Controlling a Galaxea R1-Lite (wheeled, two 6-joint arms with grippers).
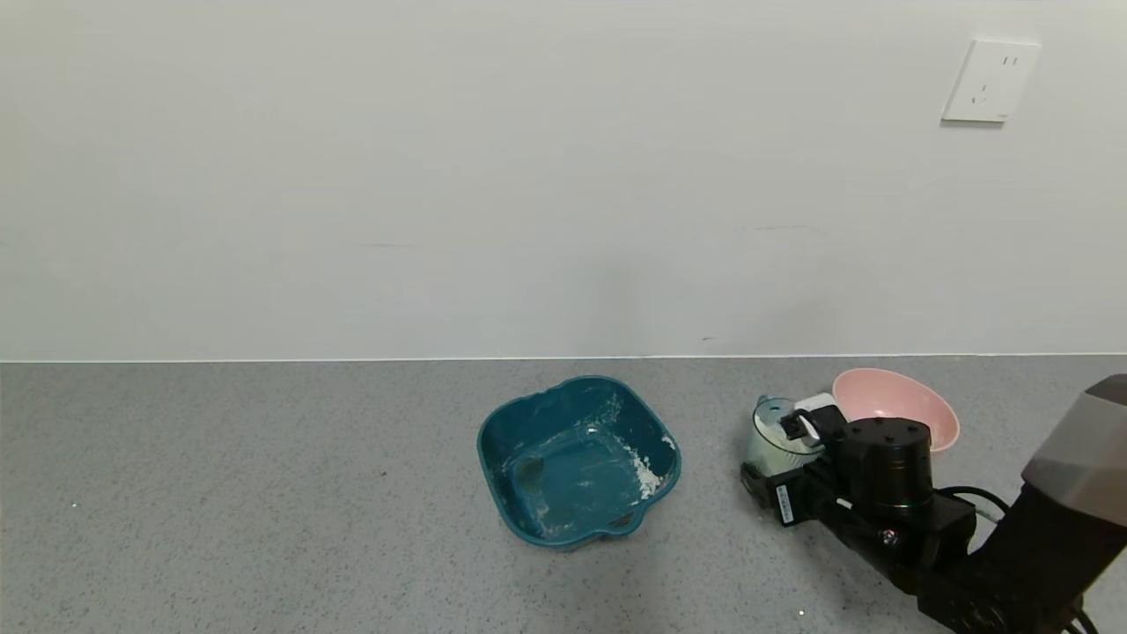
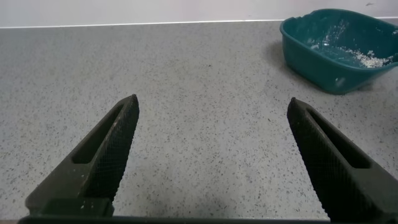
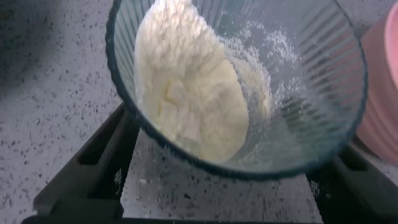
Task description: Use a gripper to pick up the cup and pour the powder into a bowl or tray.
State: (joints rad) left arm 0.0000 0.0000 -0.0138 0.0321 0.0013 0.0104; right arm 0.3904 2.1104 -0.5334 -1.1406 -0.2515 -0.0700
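the right gripper (image 1: pixel 779 462) has its fingers closed around the ribbed cup (image 1: pixel 775 436), tipped with its powder (image 3: pixel 186 87) banked to one side, just beside the pink bowl (image 1: pixel 907 401) for a short pour. the left gripper (image 2: pixel 211 155) hangs spread wide over the worktop (image 1: pixel 264 493).

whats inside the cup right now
The cup, between the fingers of the right claw, holds a clumpy mound of white powder banked against one wall, with dust on the ribbed sides. The mound covers the cup's bottom.
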